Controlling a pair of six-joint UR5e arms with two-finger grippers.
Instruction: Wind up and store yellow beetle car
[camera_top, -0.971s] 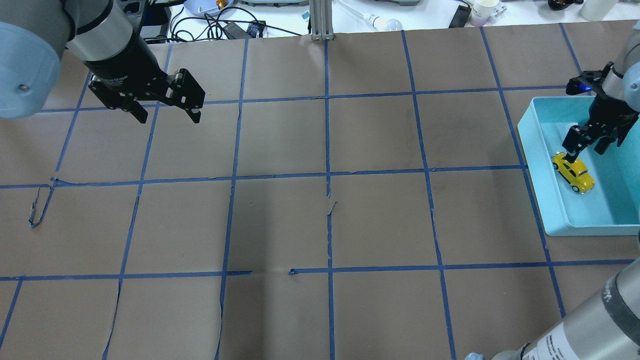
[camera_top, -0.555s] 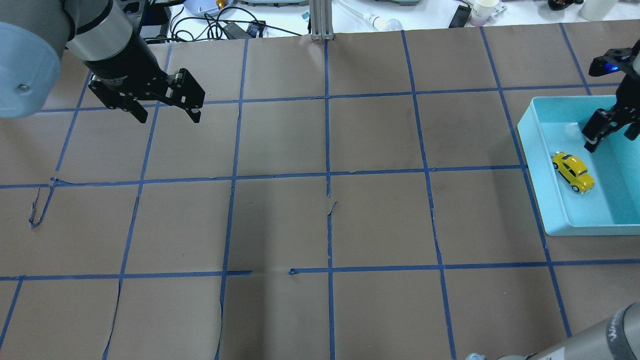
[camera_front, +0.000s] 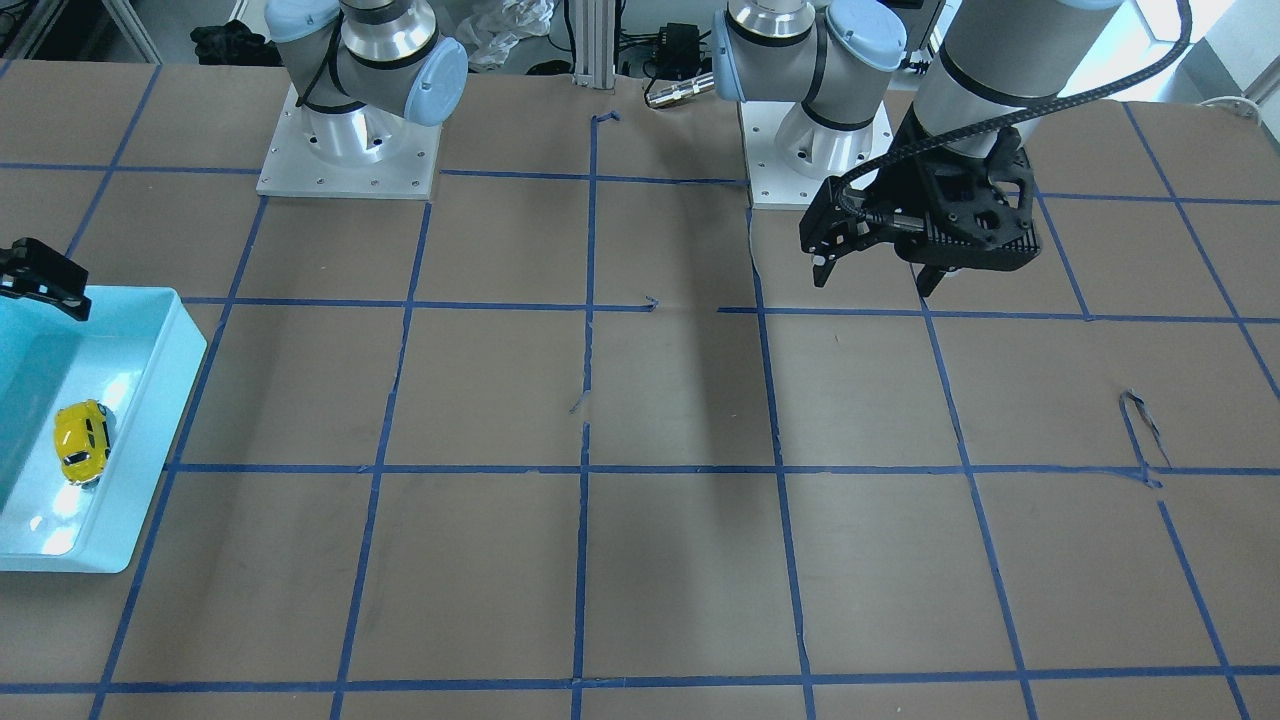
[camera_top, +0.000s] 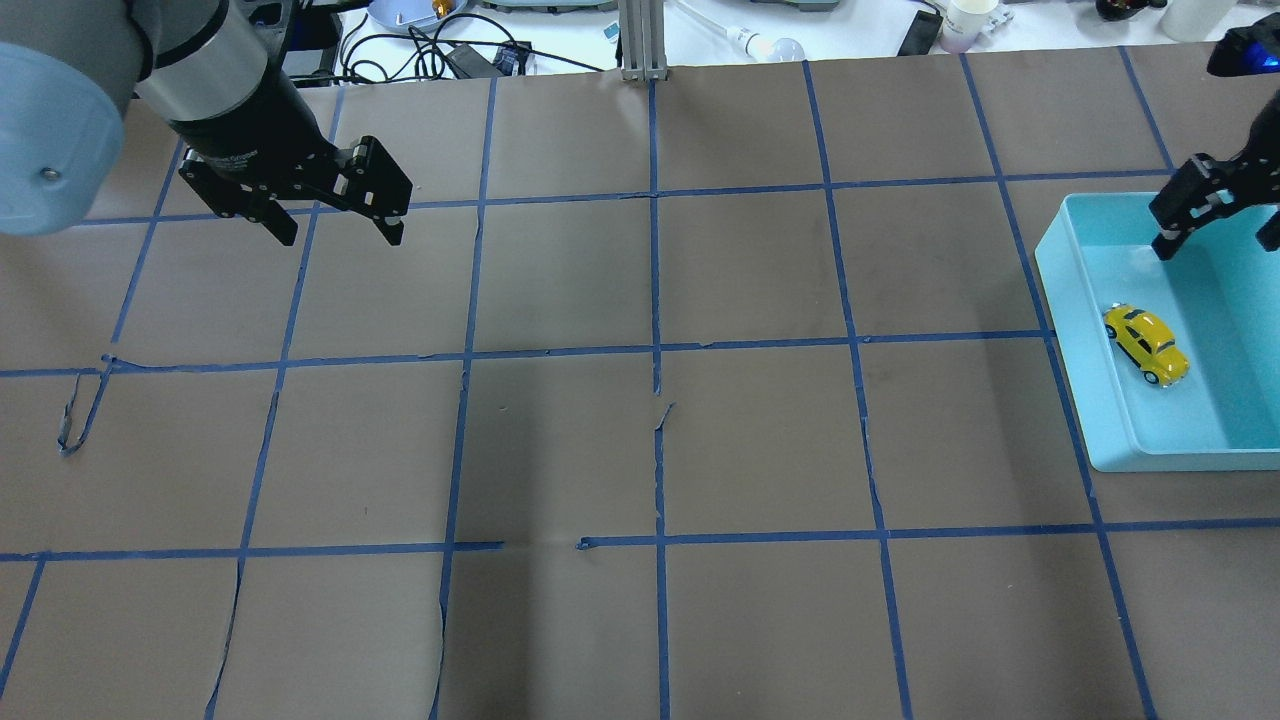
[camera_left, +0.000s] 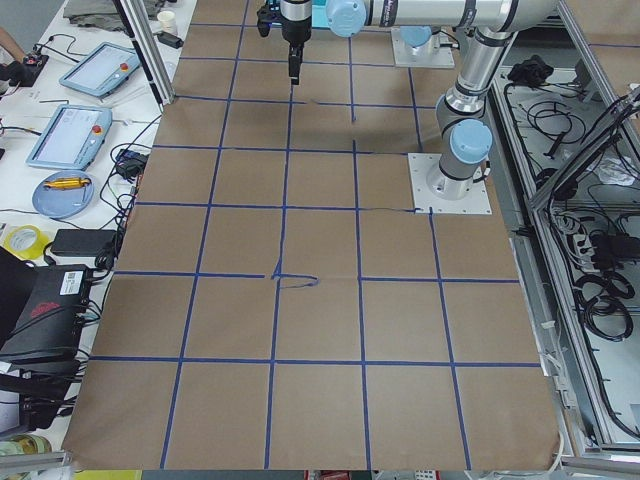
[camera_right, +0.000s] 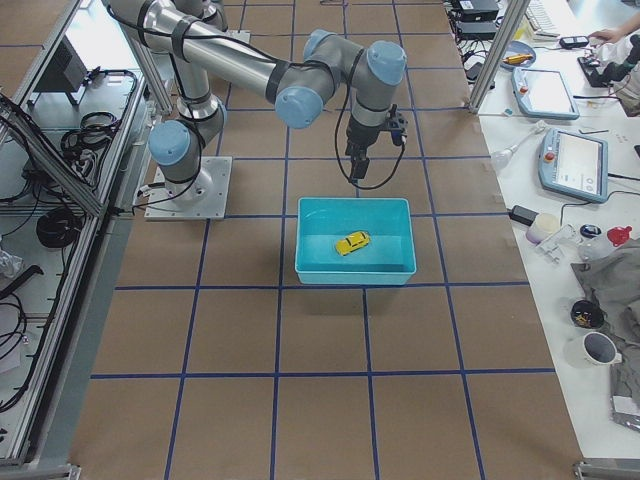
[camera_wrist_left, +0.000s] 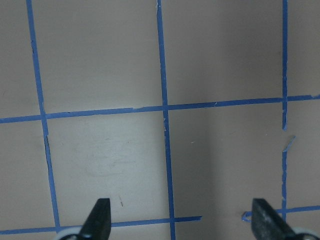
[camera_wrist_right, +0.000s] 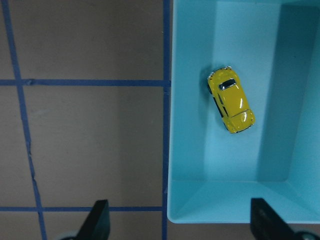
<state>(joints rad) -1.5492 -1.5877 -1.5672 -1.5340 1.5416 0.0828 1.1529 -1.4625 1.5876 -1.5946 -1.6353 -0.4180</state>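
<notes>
Yellow beetle car (camera_top: 1147, 345) wheels-down inside teal bin (camera_top: 1085, 380), clear of right pincer (camera_top: 1215, 242) hovering above bin, spread apart; left pincer (camera_top: 340, 235) likewise spread, far from bin.

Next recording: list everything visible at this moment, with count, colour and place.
yellow beetle car: one, bright yellow, on its wheels on the bin's floor, touched by neither gripper
bin: one, light blue, at the table's end on the robot's right
table: one, covered in brown paper
tape grid: blue lines across the paper, torn in places
metal post: one, silver, middle of the table's far edge
control tablets: two, grey with blue screens, on the white bench beyond the table
left gripper: one, black, open and empty, above bare paper on the robot's left
right gripper: one, black, open and empty, raised over the bin's edge, clear of the car
</notes>
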